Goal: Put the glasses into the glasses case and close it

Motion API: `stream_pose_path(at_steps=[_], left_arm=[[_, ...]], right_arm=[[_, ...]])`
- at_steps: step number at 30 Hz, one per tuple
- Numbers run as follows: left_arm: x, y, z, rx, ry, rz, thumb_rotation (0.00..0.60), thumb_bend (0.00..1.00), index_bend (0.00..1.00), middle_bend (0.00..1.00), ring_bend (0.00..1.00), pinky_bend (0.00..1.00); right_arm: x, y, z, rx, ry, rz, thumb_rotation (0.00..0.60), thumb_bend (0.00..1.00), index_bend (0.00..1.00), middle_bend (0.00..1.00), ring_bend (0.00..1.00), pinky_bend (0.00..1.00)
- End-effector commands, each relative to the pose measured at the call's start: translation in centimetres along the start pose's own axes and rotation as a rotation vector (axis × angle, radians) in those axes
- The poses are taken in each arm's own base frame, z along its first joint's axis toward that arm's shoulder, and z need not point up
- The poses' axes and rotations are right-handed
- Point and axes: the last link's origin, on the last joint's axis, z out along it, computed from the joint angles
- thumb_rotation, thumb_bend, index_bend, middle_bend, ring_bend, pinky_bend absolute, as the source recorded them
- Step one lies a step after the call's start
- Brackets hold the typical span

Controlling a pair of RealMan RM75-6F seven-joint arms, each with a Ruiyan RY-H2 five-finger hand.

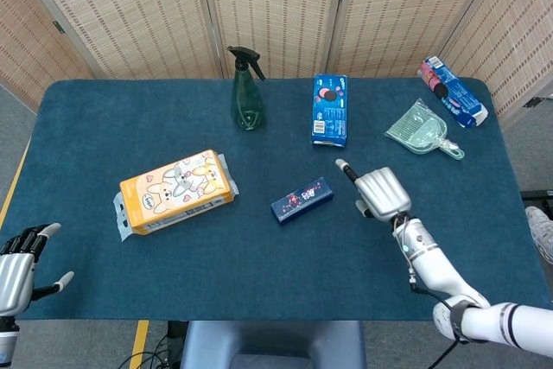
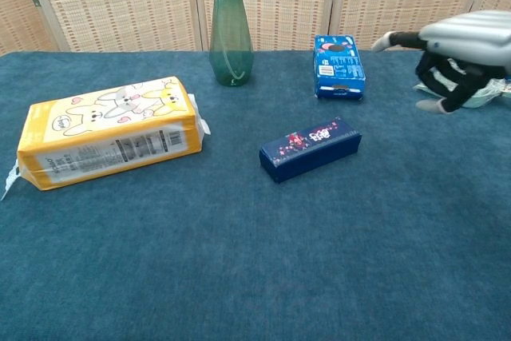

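The glasses case (image 1: 301, 200), a dark blue oblong box, lies shut and flat near the middle of the surface (image 1: 104, 118), a little toward the front edge, with nothing touching it. No glasses show in either view, so I cannot tell whether they are inside; judged from that, the case looks closed and the task is either near its end or the glasses are simply out of sight. The right robot hand (image 1: 378, 194) hangs just right of the case, clear of it, holding nothing, one finger stretched out and the others curled under. The left robot hand (image 1: 19, 256) waits off the front left corner, fingers apart and empty.
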Motion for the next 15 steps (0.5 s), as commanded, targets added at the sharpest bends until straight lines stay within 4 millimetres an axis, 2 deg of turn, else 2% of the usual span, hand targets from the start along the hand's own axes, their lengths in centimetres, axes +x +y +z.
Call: stream_pose_path(at_steps=[1, 6, 12, 15], left_arm=[[-0.1, 0.1, 0.3, -0.001, -0.003, 0.002, 0.6, 0.19, 0.21, 0.24, 0.2, 0.28], [-0.2, 0.4, 0.7, 0.006, 0.005, 0.006, 0.6, 0.19, 0.21, 0.24, 0.2, 0.28], [-0.2, 1.1, 0.8, 0.005, 0.019, 0.008, 0.6, 0.19, 0.21, 0.24, 0.2, 0.28], [-0.2, 1.6, 0.8, -0.001, 0.027, 0.007, 0.6, 0.19, 0.21, 0.24, 0.2, 0.28]], right_arm=[[0.2, 2.6, -5.2, -0.07, 0.074, 0.02, 0.6, 0.35, 0.12, 0.55, 0.6, 0.73], [-0.4, 5.4, -10.3, -0.151, 0.149, 0.02, 0.6, 0.35, 0.13, 0.45, 0.46, 0.62], [-1.5, 6.8, -14.9, -0.219, 0.153, 0.059, 0.6, 0.35, 0.15, 0.45, 0.45, 0.6], [-1.8, 7.1, -16.2, -0.23, 0.17, 0.083, 0.6, 0.35, 0.15, 0.45, 0.45, 0.59]])
